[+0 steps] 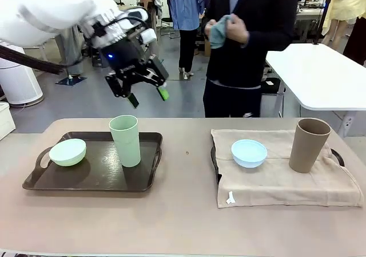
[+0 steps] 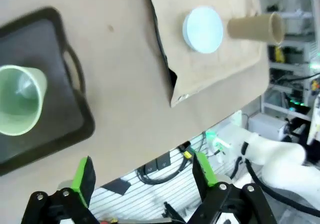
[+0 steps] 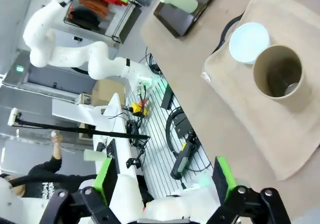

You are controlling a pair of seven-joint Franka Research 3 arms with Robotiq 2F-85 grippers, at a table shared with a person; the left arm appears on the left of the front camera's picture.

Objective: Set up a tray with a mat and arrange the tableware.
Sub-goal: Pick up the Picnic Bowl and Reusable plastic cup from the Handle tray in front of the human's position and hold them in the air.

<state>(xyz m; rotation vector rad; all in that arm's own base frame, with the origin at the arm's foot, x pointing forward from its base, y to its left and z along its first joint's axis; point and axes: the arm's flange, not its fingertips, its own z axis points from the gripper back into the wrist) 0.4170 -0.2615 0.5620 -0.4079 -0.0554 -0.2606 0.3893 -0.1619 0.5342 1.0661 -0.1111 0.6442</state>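
Busy lab room, other tables and people behind; beige table (image 1: 183, 222) up front. A person stands at its far edge, hands (image 1: 233, 29) bunched round a teal cloth (image 1: 216, 35); possibly a mat for the bare tray, only a guess.

Toward the left edge sits a dark tray (image 1: 34, 184) with no mat; the pale green bowl (image 1: 67, 152) is at its left end and the pale green cup (image 1: 125, 141) stands upright at its right end, apart from each other; the green pair seems grouped there as one setting. Toward the right edge a second tray (image 1: 215, 161) is covered by a beige mat (image 1: 286, 184), only handle and rim peeking out; the pale blue bowl (image 1: 249, 153) rests on the mat's left part and the brown cup (image 1: 309, 145) stands upright on its right part, well apart; that side looks finished, cup and bowl spaced like a place setting.

Left gripper (image 1: 148, 97) hangs high over the table's far-left area, above the green cup, fingers spread wide with nothing between them; reads as parked clear of the tray. Right gripper (image 3: 164, 176) is also spread wide and empty, looking down from off the right end at the mat and brown cup, touching nothing.

Judgement: left tray lacks its mat, so its bowl and cup would need lifting first.
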